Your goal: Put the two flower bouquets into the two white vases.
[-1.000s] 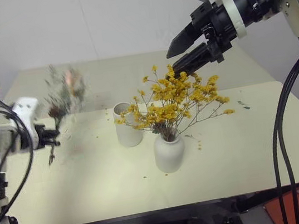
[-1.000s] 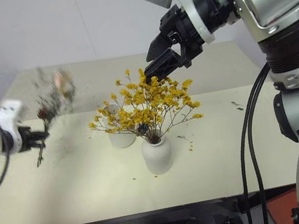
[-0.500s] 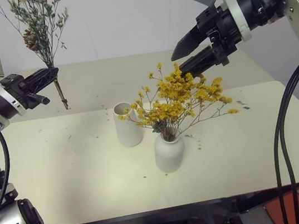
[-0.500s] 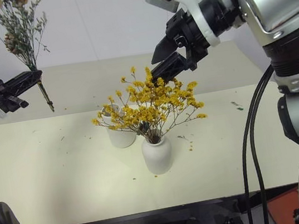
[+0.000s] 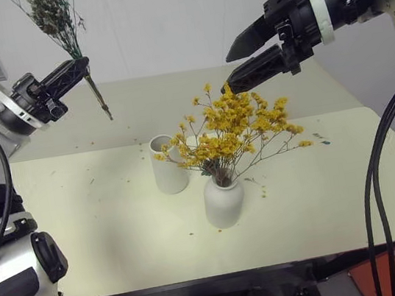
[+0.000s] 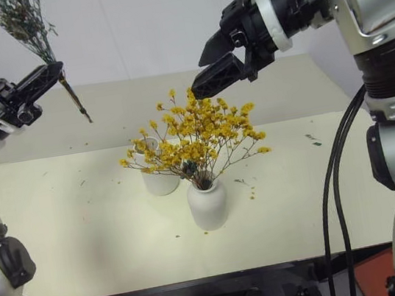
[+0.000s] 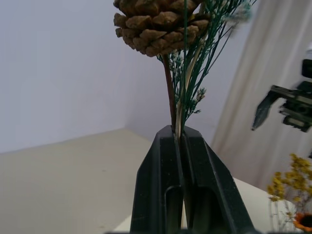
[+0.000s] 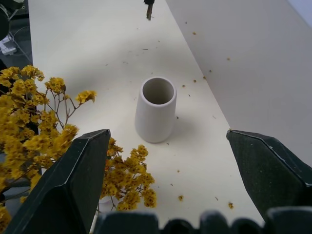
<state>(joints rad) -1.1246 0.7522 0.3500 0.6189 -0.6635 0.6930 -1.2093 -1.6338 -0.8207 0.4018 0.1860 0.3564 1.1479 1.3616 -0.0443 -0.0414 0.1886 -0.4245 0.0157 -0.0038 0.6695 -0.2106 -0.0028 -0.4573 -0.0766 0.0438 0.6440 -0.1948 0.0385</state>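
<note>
I've got the L gripper (image 5: 80,67) clamped on the grey-green leafy sprig bunch (image 5: 55,16) w/ pine cone, high over the cream table (image 5: 105,229). Bushy yellow dried blooms (image 5: 235,127) sit in the squat matte white bottle vase (image 5: 224,200) (crowding the empty tapered white vase (image 5: 168,164) beside). R gripper (image 5: 234,68) wide open, empty, above blooms.

You've got bright, even light; soft shadows on the counter (image 5: 121,234), and everything's sharp, no glare.

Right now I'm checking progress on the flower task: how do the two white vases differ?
The squat round vase has a narrow neck; the taller tapered vase has a wide open mouth. The squat one already holds the yellow dried bouquet; the taller one stands empty. The squat vase sits nearer the table's front edge, the taller one behind it. Both are matte white and upright.
</note>
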